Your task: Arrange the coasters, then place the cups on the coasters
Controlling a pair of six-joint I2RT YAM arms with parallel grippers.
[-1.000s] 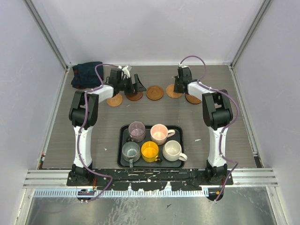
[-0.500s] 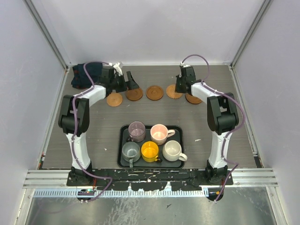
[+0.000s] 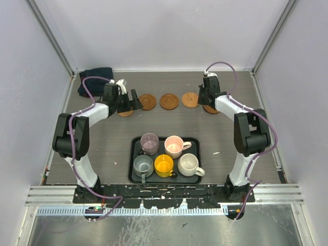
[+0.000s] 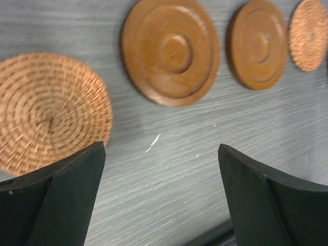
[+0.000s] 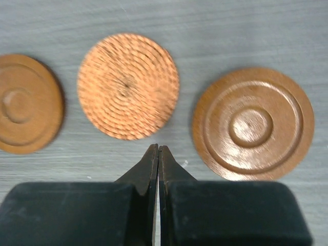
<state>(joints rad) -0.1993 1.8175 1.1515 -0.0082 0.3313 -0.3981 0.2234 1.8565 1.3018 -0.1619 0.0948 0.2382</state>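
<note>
Black tray near the arm bases holds all five cups: purple cup and pink cup in the far row, grey-green cup, yellow cup and cream cup in the near row. None is on a coaster. The five coasters lie in a row across the far part of the table, well apart from the tray. In the top view the leftmost coaster is partly under the left gripper and the rightmost coaster is partly behind the right arm. The middle three show whole, but surface detail is too small to read there. Wrist cams fill that in (top cam can't): the leftmost coaster and the 4th coaster are woven, the other three ringed wood. L wrist view cuts the 4th coaster at its right edge; R wrist view cuts the 3rd at its left edge. The left gripper has its fingers spread wide over bare table, nothing btwn them, just beside the leftmost coaster. The right gripper has its fingers pressed together, empty, tips near the 4th coaster's edge. A dark cloth lies at the far left corner.
</note>
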